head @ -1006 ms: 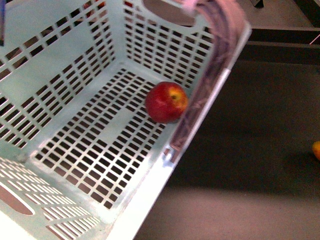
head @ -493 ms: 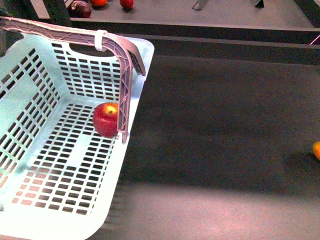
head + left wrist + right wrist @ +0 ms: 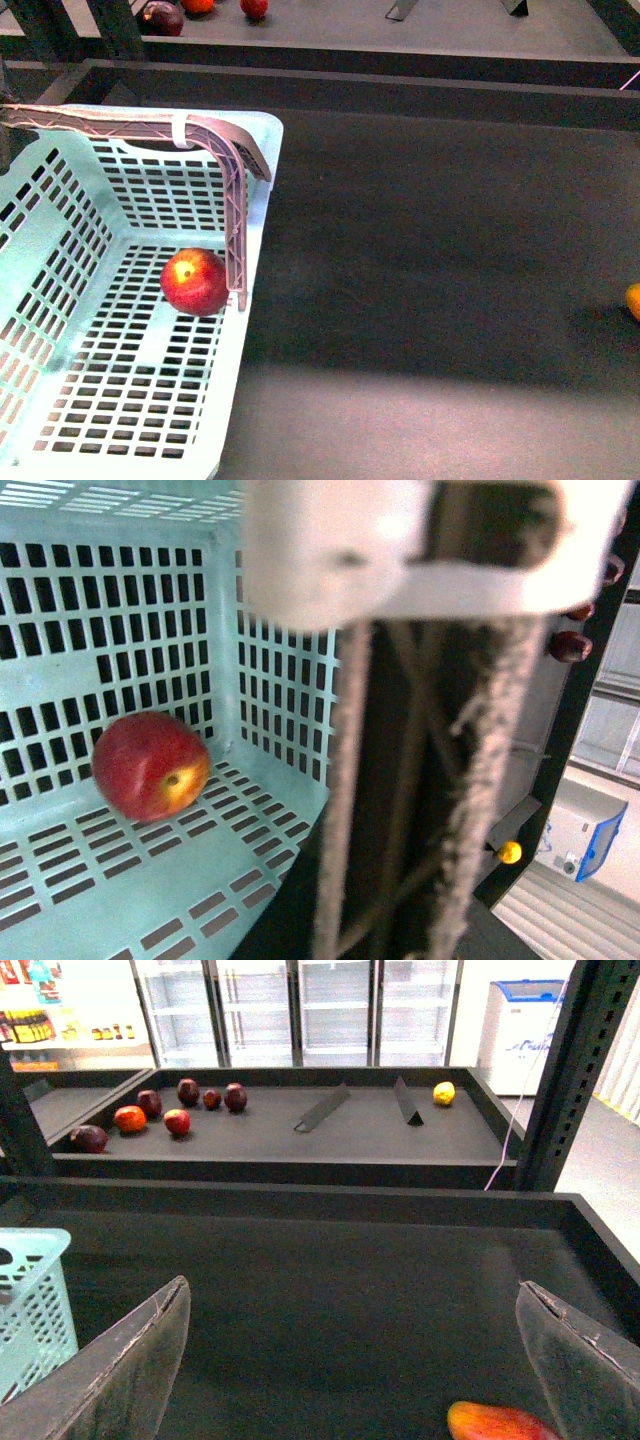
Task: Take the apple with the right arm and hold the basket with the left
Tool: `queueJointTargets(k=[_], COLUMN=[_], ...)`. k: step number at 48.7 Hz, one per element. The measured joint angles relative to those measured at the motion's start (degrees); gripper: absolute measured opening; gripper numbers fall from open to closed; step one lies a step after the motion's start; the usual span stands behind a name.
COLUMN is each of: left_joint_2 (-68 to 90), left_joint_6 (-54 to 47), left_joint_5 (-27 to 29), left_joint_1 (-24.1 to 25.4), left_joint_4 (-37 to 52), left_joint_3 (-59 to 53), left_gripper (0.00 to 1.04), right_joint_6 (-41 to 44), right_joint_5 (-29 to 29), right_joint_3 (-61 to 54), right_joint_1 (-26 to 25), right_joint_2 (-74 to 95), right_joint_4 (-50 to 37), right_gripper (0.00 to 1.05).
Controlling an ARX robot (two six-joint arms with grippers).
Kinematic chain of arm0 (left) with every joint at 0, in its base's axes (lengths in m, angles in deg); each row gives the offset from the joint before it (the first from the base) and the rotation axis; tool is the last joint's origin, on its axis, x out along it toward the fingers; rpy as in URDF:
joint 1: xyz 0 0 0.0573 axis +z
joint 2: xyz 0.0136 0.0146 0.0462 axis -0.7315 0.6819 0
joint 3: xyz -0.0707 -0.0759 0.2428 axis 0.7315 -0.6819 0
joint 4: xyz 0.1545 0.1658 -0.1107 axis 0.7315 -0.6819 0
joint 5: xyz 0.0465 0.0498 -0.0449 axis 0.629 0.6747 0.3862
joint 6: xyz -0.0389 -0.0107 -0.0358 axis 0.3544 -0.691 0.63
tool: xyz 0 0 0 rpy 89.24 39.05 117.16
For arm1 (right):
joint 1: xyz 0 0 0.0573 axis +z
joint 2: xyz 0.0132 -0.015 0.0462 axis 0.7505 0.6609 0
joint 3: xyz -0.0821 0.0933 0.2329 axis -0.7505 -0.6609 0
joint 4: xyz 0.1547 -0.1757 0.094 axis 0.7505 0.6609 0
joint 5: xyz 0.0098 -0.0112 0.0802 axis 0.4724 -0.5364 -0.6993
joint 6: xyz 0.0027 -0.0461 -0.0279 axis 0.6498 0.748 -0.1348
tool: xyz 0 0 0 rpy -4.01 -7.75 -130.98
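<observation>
Front view shows the basket [image 3: 262, 180], gripped by the left pincer [image 3: 238, 225], swung toward lower left with apple [image 3: 195, 282] already inside; right pincer [image 3: 350, 1360] gapes empty.

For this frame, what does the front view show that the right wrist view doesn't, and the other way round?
Only the front view shows the apple lying in the basket, with the left gripper at the basket's handle.

Only the right wrist view shows the right gripper, open and holding nothing, the lemon on the far shelf and the glass-door fridges behind.

Both show the basket, the dark table and the far shelf's red and dark fruit.
</observation>
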Motion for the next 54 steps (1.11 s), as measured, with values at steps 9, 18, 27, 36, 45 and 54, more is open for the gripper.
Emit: queueJointTargets(k=[9, 18, 27, 36, 45, 54], left_joint_2=[-2.3, -10.0, -19.4, -29.2, -29.5, -32.5], left_joint_6=[-0.3, -1.1, -2.6, -4.8, -5.2, -48.5], left_joint_5=[-1.5, -2.6, -1.3, 0.8, 1.0, 2.0], left_joint_1=[0.3, 0.1, -0.4, -2.6, -2.8, -1.6], left_joint_4=[-2.2, -10.8, -17.8, -22.3, -22.4, 20.4], left_joint_3=[-0.5, -1.2, -3.3, -3.8, -3.8, -21.4], left_gripper=[0.4, 0.76, 0.99, 0.98, 0.98, 0.7], right_joint_6=[0.0, 0.0, 0.0, 0.0, 0.0, 0.0], right_joint_5=[0.0, 0.0, 0.0, 0.0, 0.0, 0.0], right_joint_3=[0.0, 0.0, 0.0, 0.0, 0.0, 0.0], right_joint_1=[0.0, 0.0, 0.0, 0.0, 0.0, 0.0], right_joint_2=[0.0, 0.0, 0.0, 0.0, 0.0, 0.0], right_joint_4=[0.0, 0.0, 0.0, 0.0, 0.0, 0.0], right_gripper=[0.96, 0.96, 0.96, 0.96, 0.96, 0.96])
